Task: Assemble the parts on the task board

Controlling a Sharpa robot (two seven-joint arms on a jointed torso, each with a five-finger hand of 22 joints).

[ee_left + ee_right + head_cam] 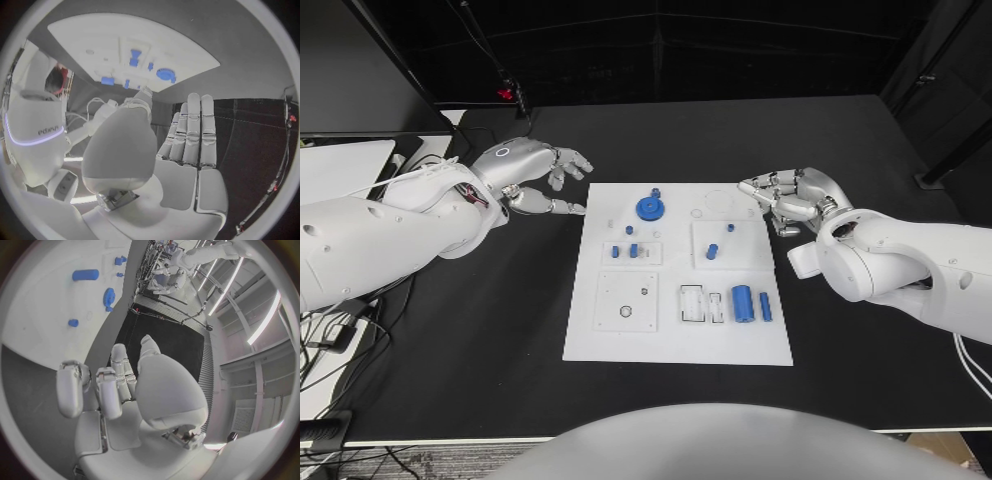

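Observation:
The white task board (pixel 733 340) lies in the middle of the black table. On it sit a blue gear (pixel 651 208), small blue pegs (pixel 633 250), a blue peg pair (pixel 713 250) and two blue cylinders (pixel 743 303) near the front. My left hand (pixel 531 175) hovers off the board's far left corner, fingers close together and slightly bent, holding nothing. My right hand (pixel 795 197) sits just off the board's far right corner, fingers curled partway (pixel 94 390), empty. The board (pixel 81 30) with the gear (pixel 165 75) shows in the left wrist view, the gear (pixel 109 296) and a cylinder (pixel 85 275) in the right wrist view.
Cables (pixel 329 330) and a pale surface (pixel 336 165) lie at the table's left edge. A dark stand with a red piece (pixel 511 95) rises behind the left hand. Black table (pixel 459 340) runs on both sides of the board.

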